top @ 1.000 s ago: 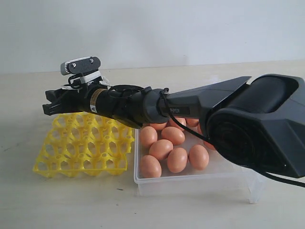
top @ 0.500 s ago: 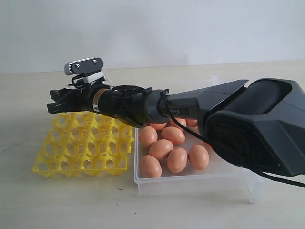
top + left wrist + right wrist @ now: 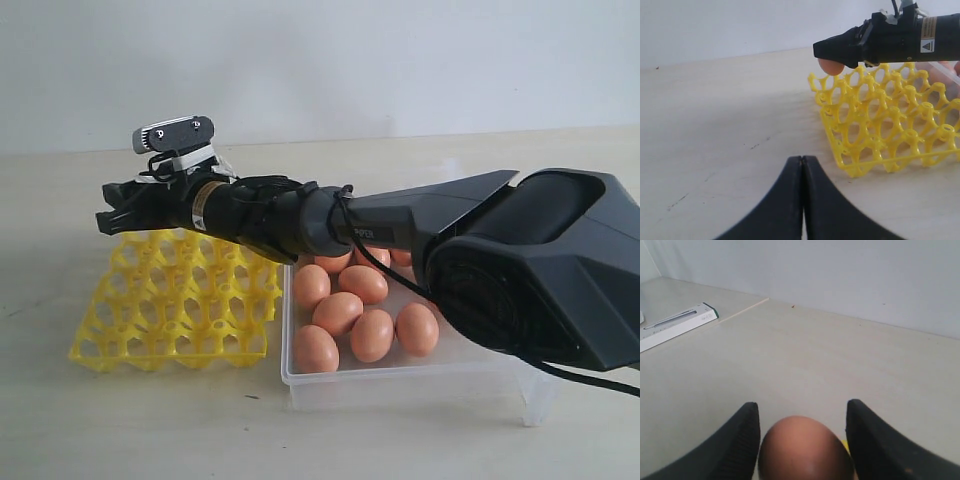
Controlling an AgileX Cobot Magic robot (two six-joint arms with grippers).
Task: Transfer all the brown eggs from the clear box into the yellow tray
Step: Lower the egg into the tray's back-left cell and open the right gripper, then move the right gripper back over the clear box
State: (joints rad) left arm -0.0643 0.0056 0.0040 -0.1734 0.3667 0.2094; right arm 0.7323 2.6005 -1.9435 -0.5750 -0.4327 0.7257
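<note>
Pinching a smooth brown egg [image 3: 805, 450], the right gripper [image 3: 103, 218] should lower slowly into the yellow plastic tray [image 3: 170, 300]; the left gripper [image 3: 801, 159] is pressed together.

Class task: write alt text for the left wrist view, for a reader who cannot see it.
The right gripper holds a brown egg over the far corner of a yellow tray whose visible cups are empty. In the foreground the left gripper is shut above the table.

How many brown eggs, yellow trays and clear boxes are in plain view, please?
Clear rectangular plastic box: 1
Bright yellow plastic egg tray: 1
Smooth orange-brown eggs: 7 (6 boxed, 1 in right gripper; arm hides more)
Total: 9
</note>
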